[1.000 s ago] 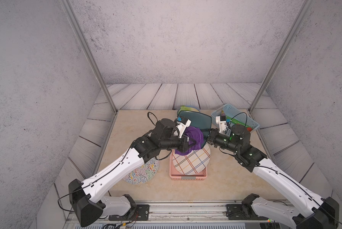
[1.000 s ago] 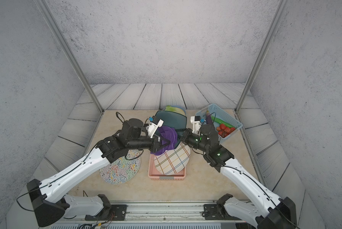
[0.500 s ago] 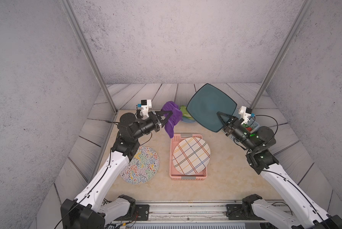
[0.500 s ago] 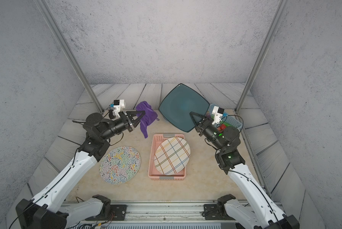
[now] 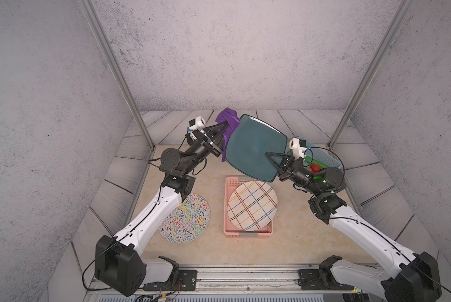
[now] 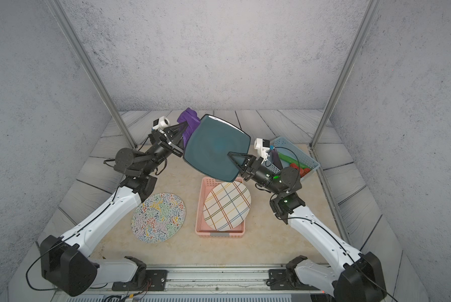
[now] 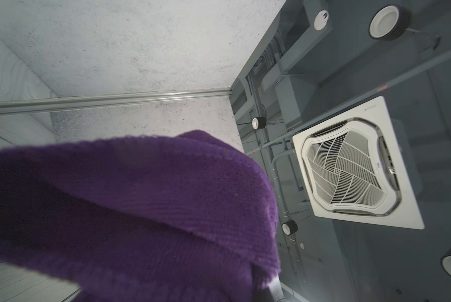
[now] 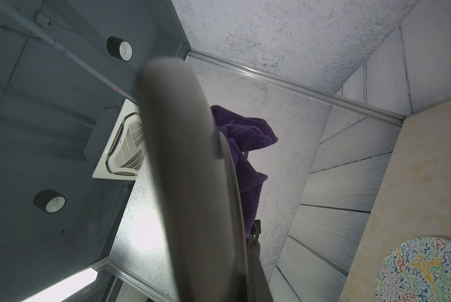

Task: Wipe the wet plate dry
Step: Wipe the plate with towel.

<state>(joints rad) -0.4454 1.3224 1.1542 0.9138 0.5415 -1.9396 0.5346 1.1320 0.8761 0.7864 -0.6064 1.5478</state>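
The held plate [image 5: 253, 146] hangs above the tabletop [image 5: 292, 235] between both jaws: right jaws clamp its near right corner, and left jaws grip the cloth [image 5: 228, 119] at its far left edge. Below and in front of them sits a tray [image 5: 232, 233] with a leaning plate [image 5: 252, 205] in it. A flat plate [image 5: 190, 222] lies left of the tray. A bin [image 6: 301, 153] stands behind the right jaws.

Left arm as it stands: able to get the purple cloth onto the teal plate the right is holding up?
Likely yes: left gripper, shut on the purple cloth, sits at the teal plate's raised edge, nothing between; right gripper clamps the opposite corner, out of the way.
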